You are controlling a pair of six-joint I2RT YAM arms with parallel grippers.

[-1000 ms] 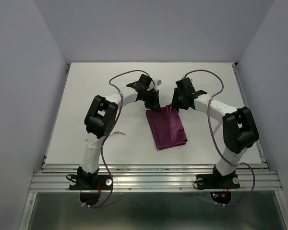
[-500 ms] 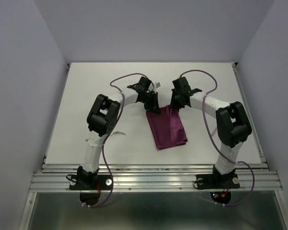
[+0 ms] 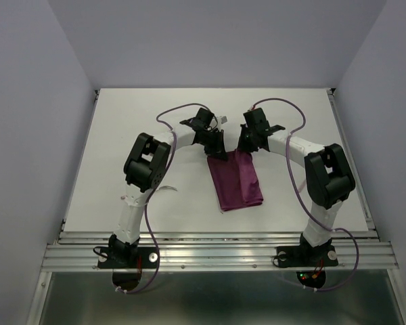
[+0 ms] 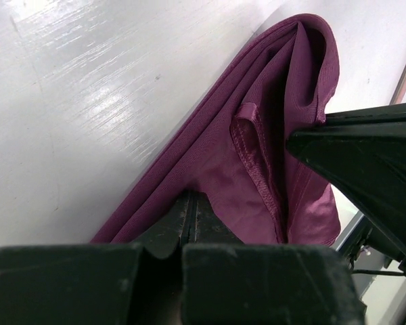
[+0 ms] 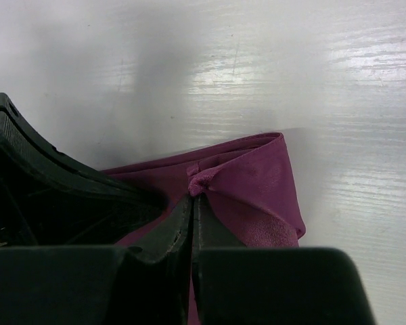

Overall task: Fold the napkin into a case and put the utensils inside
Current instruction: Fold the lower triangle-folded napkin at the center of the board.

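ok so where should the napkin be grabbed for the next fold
Judging by its pose, the loose edge of the folded-over right flap, at its far end. The napkin lies flat as a folded strip, so only that loose edge bunches enough to pinch. The left tool is shut and presses on the cloth inward of the far left corner, the right tool is shut on the flap's loose edge.

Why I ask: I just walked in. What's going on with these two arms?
Two robot arms are folding a burgundy napkin that lies as a folded strip on the white table. The left gripper is shut and presses on the cloth inward of its far left corner, and the right gripper is shut on the folded-over flap's loose edge. Both are low at the far edge, close together. The folding looks only partway done.
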